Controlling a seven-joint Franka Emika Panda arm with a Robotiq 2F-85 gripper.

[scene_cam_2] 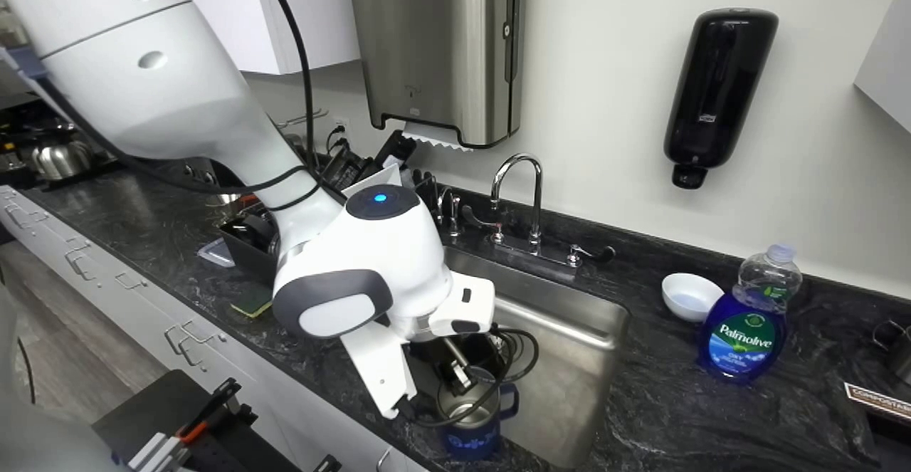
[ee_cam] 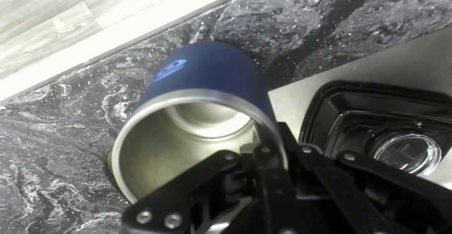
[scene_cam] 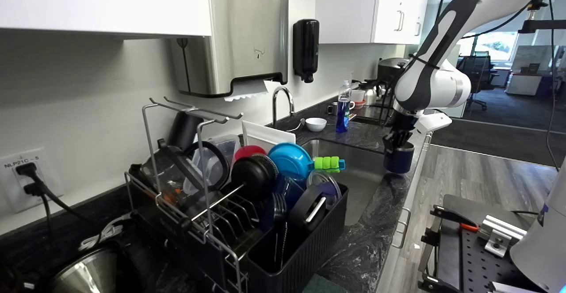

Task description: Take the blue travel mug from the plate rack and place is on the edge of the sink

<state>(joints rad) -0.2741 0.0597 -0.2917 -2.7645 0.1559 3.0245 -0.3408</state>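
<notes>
1 blue travel mug (scene_cam: 399,161), mouth up: fingers (ee_cam: 290,144) clamped on its rim, inside and out, apparently leaving the base free for the tabletop (scene_cam: 384,218) beside the sink (scene_cam: 362,173).

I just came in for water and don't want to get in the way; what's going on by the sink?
A robot arm is handling the blue travel mug, its jaws pinching the mug's wall, one inside and one outside. The mug is out of the plate rack and over the countertop along the front edge of the sink. The jaws have not let go, and the views don't settle whether the mug's base touches down.
</notes>
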